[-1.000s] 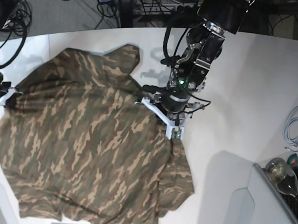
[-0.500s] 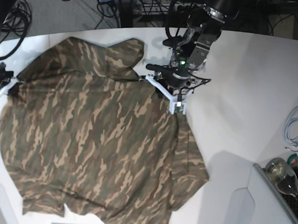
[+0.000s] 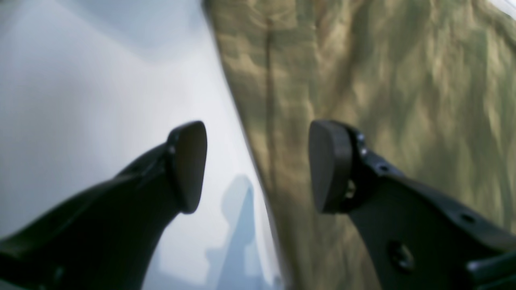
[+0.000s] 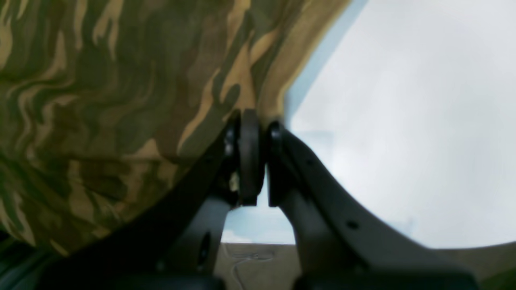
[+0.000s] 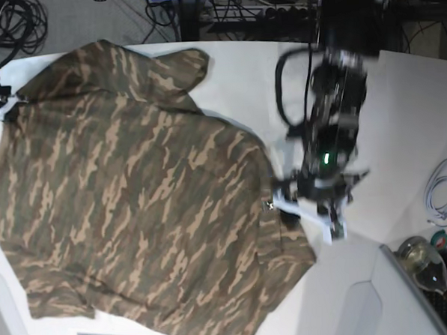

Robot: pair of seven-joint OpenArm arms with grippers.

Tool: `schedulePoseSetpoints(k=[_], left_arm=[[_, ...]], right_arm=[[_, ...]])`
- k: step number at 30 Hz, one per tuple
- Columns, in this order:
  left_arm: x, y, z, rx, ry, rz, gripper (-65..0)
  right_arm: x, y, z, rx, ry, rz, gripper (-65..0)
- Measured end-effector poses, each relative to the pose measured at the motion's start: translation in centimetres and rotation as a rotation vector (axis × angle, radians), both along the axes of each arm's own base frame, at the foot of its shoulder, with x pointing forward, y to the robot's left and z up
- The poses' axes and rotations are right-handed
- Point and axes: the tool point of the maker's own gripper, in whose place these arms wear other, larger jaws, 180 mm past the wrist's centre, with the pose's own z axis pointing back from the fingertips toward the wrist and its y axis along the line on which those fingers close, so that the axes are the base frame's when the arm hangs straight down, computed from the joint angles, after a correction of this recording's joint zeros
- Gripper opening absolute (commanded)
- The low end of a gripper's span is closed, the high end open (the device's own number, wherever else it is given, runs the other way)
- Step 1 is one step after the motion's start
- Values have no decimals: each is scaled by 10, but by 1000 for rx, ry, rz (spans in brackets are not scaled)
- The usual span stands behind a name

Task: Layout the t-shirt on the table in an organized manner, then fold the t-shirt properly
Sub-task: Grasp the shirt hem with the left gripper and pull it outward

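Camouflage t-shirt spread on white counter | left tool apart, empty, at shirt's 3 o'clock edge | right tool pinching its hem

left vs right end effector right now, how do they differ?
Left end effector is open with nothing between its pads; right end effector is shut on the t-shirt edge. Left sits at the shirt's side edge, half over bare table; right is at a corner. Both have dark pads.
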Motion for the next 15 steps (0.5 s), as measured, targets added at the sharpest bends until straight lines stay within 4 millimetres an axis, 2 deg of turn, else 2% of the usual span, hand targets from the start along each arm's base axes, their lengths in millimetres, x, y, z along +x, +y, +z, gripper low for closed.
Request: schedulePoseSetpoints(k=[1, 5, 9, 11, 15], left_arm=[[14, -3, -7, -29, 28, 5, -265], [35, -13, -43, -83, 188, 45, -265], [56, -19, -42, -72, 129, 24, -265], [60, -19, -42, -65, 89, 15, -267], [50, -11, -61, -43, 124, 37, -275]], right_arm=[[1, 0, 0, -1, 1, 1, -650], [-1, 4, -2, 7, 3, 5, -650], [-1, 3, -1, 4, 4, 5, -650], [-1, 3, -1, 5, 3, 5, -650], [-1, 3, -1, 5, 4, 5, -650]])
